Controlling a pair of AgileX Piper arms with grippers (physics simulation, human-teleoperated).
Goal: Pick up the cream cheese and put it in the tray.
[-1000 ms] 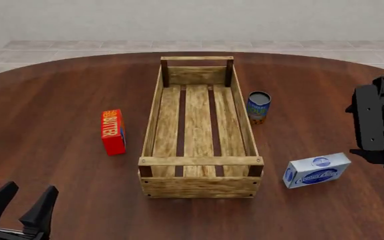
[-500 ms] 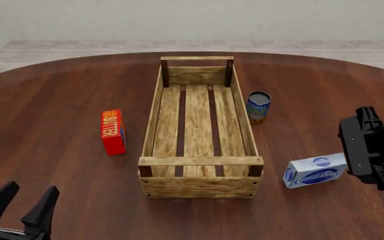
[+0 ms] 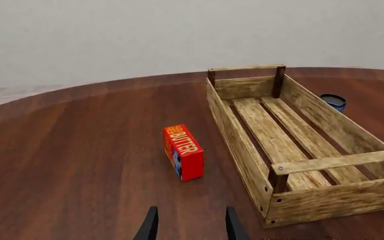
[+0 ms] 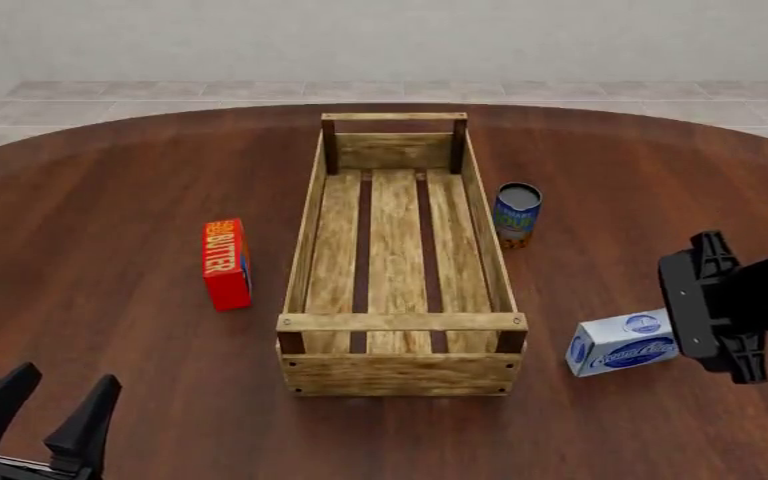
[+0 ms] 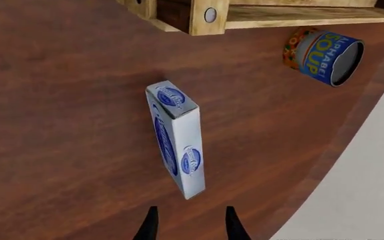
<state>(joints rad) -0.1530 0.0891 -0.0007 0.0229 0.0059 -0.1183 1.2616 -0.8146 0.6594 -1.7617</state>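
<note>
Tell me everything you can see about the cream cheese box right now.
The cream cheese is a small rectangular white and light-blue box with dark blue oval logos on its faces. It looks like closed cardboard, undamaged. It lies on the wooden table, angled, right of the tray's near corner and not touching it. The right gripper is beside its far end, open, not gripping it.

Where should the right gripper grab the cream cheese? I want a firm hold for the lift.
Across the cream cheese's two long broad faces, near mid-length, coming from above. It stands on a long narrow edge, so that thin dimension suits the right gripper's open jaws.
</note>
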